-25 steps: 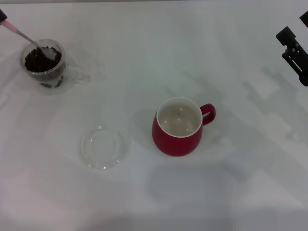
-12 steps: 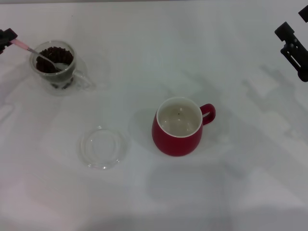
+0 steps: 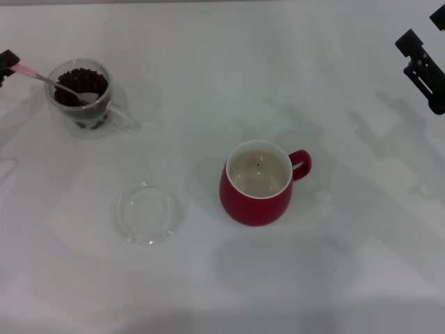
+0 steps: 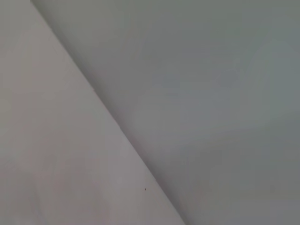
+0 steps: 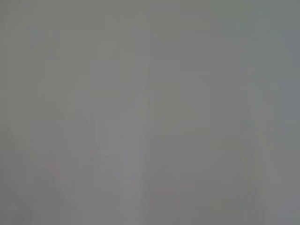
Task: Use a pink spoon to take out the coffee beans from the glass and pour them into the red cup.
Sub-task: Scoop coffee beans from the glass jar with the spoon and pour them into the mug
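- We see the left claw (image 3: 7, 62) gripping the pink-handled metal spoon (image 3: 52, 80), bowl in the dark coffee beans (image 3: 82, 85) inside the clear glass mug (image 3: 83, 97).
- Right claw (image 3: 423, 69): parked, open.
- Red ceramic cup (image 3: 257, 184): no writing.

The place looks like a test bench in a robot lab, not a home kitchen. A plain white tabletop (image 3: 208, 83) fills the whole head view, with no wall or furniture visible. On it stand only a few props well apart: a red cup (image 3: 259, 184), a glass (image 3: 82, 96) of coffee beans (image 3: 82, 85) and a flat clear glass dish (image 3: 149, 213).
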